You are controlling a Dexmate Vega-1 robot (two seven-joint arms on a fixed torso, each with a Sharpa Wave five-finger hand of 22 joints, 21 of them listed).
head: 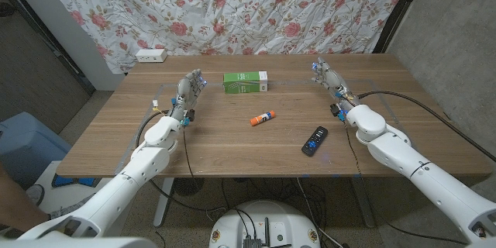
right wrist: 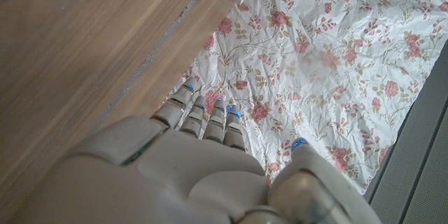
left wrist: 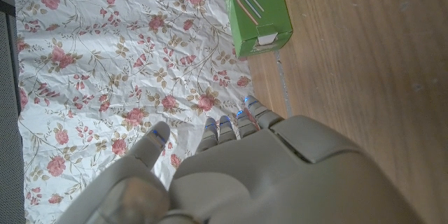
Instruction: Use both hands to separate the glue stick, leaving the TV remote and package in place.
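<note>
Wooden table [head: 232, 143] carries both arms outstretched, left hand [head: 188, 93] and right hand [head: 328, 77] empty, fingers loosely apart.

left robot hand [head: 188, 91]: empty, fingers apart | right robot hand [head: 328, 77]: empty, fingers apart

One glue stick [head: 263, 118], one remote [head: 314, 140] and one green package [head: 246, 83] are counted on the worktop [head: 232, 147]. One white power strip [head: 150, 56] is seen on its back left corner. Two hands are counted, left [head: 187, 93] and right [head: 328, 77].
</note>
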